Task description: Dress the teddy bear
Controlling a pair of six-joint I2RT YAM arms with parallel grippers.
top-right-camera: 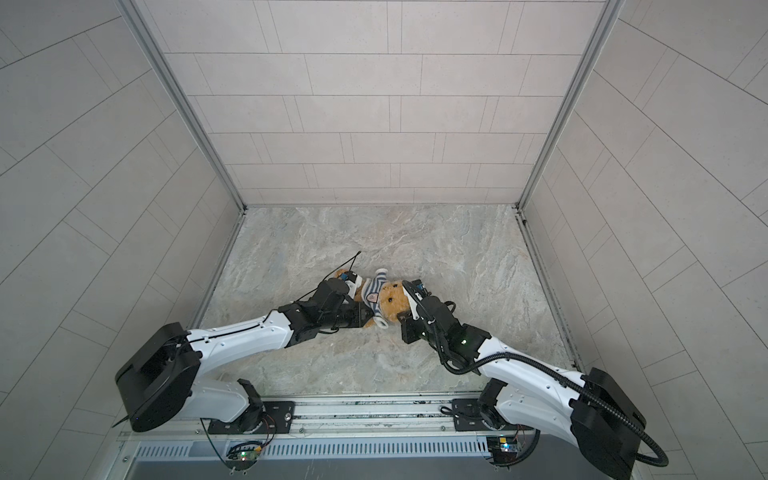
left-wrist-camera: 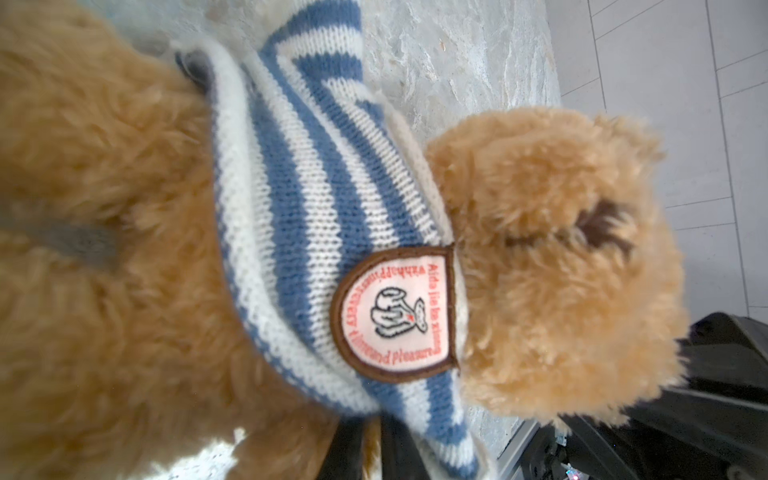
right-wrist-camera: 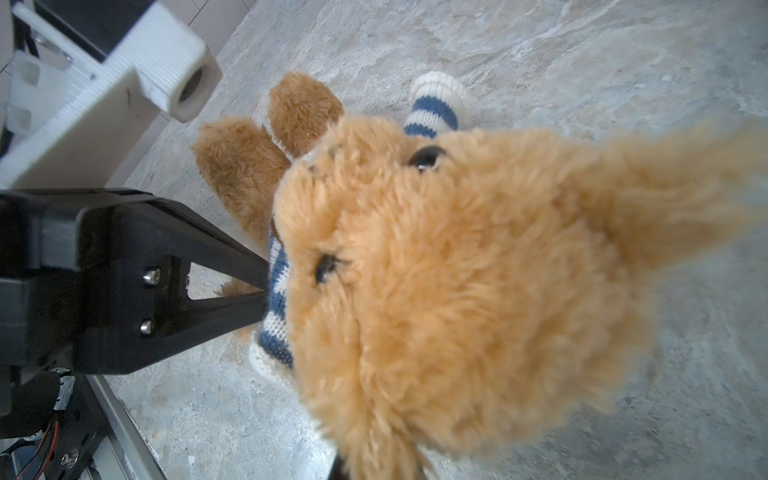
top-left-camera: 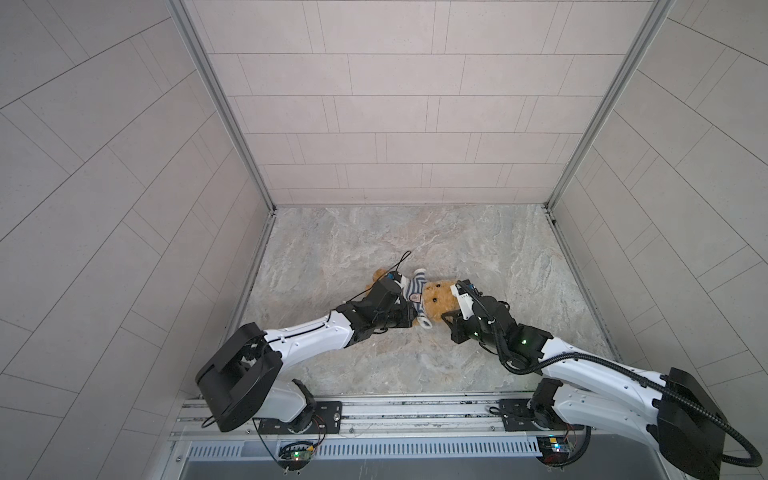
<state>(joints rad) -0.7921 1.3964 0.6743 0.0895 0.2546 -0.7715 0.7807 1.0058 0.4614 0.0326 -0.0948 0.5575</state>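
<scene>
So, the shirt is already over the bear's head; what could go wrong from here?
1. The striped shirt sits bunched under the chin, belly bare. The left gripper pinches only its edge, so the knit may slip out when pulled.
2. The right gripper seems to hold the teddy bear only by head fur, so the bear may slide along instead.

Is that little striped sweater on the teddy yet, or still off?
On, but bunched: the striped sweater rings the teddy bear below its head, its belly fur bare.
</scene>
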